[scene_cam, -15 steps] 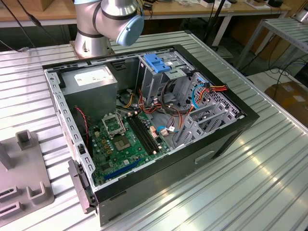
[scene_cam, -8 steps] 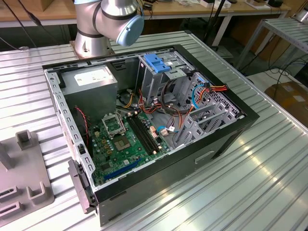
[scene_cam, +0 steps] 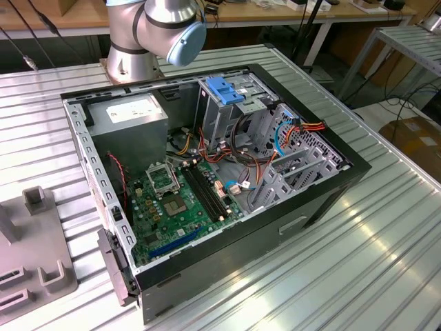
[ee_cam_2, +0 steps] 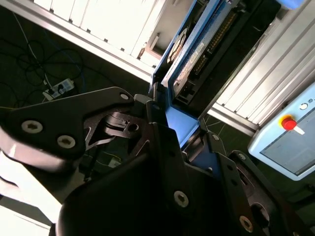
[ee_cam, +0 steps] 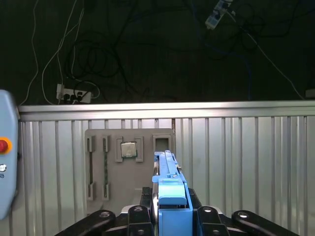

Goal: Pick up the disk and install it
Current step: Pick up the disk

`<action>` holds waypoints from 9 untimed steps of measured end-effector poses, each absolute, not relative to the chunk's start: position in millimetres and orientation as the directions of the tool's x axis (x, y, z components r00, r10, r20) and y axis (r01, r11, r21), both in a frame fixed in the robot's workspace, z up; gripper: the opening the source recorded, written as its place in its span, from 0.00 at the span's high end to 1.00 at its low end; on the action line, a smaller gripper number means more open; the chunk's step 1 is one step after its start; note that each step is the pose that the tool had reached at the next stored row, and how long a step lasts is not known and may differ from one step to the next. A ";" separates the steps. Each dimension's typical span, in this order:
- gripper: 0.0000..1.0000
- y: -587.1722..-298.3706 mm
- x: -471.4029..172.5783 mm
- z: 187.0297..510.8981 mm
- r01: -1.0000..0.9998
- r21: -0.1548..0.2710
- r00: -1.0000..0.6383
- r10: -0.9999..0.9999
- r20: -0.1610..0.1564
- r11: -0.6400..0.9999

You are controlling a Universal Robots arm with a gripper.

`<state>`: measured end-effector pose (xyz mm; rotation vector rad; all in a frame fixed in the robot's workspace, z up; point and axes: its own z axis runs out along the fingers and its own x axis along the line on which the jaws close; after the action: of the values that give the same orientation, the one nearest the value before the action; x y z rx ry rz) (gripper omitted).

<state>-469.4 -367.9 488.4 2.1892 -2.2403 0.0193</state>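
Ribbed table point(ee_cam: 246, 162) behind edge-on disk point(ee_cam: 168, 173), one end hidden in gripping tool point(ee_cam: 170, 216).

Ribbed metal table point(scene_cam: 386, 227), three things on it.
Open computer case point(scene_cam: 310, 207) mid-table; grey fixture tray point(scene_cam: 41, 276) at the exterior view's left, apart from case; arm base point(scene_cam: 127, 65) behind case.

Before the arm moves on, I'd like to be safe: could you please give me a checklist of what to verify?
1. Disk clamped in gripper: ok.
2. Disk clear of table: ok.
3. Case open on top: ok.
4. Cage slot free: cannot tell.
5. Cables clear of cage: not ok, they hang right beside it.
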 end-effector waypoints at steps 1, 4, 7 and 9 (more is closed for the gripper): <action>0.63 -367.9 -469.4 490.2 -1.000 -0.002 -0.023 -1.000 0.015 0.023; 0.63 -367.9 -469.4 495.2 -1.000 -0.002 -0.023 -1.000 0.015 0.023; 0.63 -367.9 -469.4 500.1 -1.000 -0.002 -0.023 -1.000 0.015 0.023; 0.63 -367.9 -469.4 504.5 -1.000 -0.001 -0.023 -1.000 0.015 0.023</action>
<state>-469.4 -367.9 504.5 2.1884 -2.2397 0.0177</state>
